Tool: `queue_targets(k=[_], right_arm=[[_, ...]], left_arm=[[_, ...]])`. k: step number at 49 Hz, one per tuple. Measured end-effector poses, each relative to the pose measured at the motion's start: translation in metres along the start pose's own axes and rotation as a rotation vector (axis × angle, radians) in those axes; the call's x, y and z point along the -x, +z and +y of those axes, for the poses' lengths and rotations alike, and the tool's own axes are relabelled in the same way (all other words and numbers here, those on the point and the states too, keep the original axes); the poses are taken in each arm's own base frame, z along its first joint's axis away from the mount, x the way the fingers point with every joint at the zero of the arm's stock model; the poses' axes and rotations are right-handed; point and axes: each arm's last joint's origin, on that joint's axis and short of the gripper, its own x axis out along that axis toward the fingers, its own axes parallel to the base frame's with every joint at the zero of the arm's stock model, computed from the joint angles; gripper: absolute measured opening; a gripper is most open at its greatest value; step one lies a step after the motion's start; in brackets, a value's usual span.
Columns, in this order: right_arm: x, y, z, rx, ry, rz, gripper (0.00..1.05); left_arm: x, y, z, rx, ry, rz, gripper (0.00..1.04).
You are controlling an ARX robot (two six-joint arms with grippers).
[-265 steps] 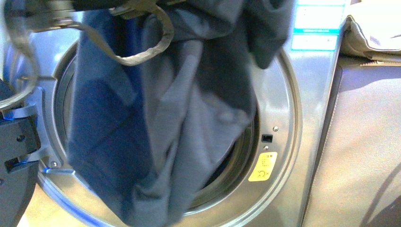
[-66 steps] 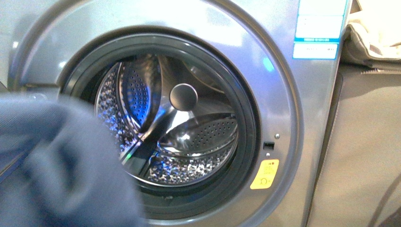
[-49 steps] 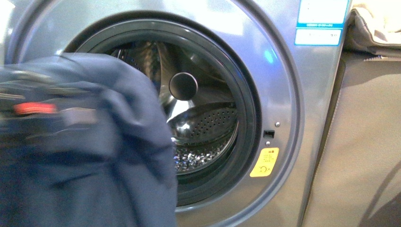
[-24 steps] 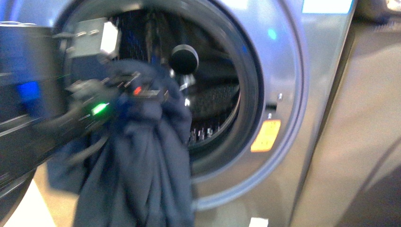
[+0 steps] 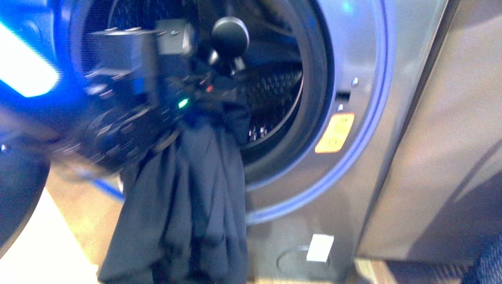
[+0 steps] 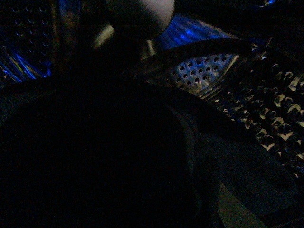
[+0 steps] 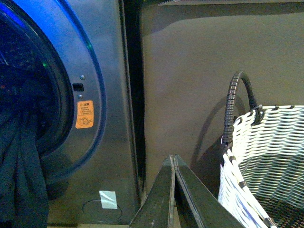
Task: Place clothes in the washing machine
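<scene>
The silver-grey washing machine (image 5: 355,53) fills the front view, its round porthole open. My left gripper (image 5: 220,89) reaches into the porthole mouth, shut on the clothes (image 5: 183,219). The dark navy fabric hangs from it over the lower rim, down the machine's front. The left wrist view is very dim: the perforated steel drum (image 6: 266,109) shows beyond a dark mass of clothes (image 6: 95,156), and the jaws are hidden. My right gripper (image 7: 173,159) is shut on nothing, off to the machine's right, with the washing machine (image 7: 102,57) and the hanging clothes (image 7: 23,161) in its view.
A yellow warning sticker (image 5: 334,133) sits right of the porthole. A plain grey-beige cabinet (image 5: 432,136) stands against the machine's right side. A white woven basket (image 7: 270,156) with a dark handle stands close beside my right gripper.
The left arm has carried the clothes from low at the left up to the porthole mouth. The machine now sits higher in the front view, showing its base.
</scene>
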Motion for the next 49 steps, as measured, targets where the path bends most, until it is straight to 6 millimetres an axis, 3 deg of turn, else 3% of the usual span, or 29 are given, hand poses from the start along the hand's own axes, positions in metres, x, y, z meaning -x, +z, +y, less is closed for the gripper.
queue_targets(k=[16,38,49], right_arm=[[0.0,0.0,0.0,0.0,0.0,0.0,0.02],[0.0,0.0,0.0,0.0,0.0,0.0,0.02],[0.0,0.0,0.0,0.0,0.0,0.0,0.02]], left_arm=[[-0.052,-0.007,-0.006,-0.002,0.036,0.017,0.13],[-0.11,0.024,-0.007,-0.061,0.062,0.007,0.13],[-0.128,0.038,-0.002,-0.083,0.072,-0.004,0.13]])
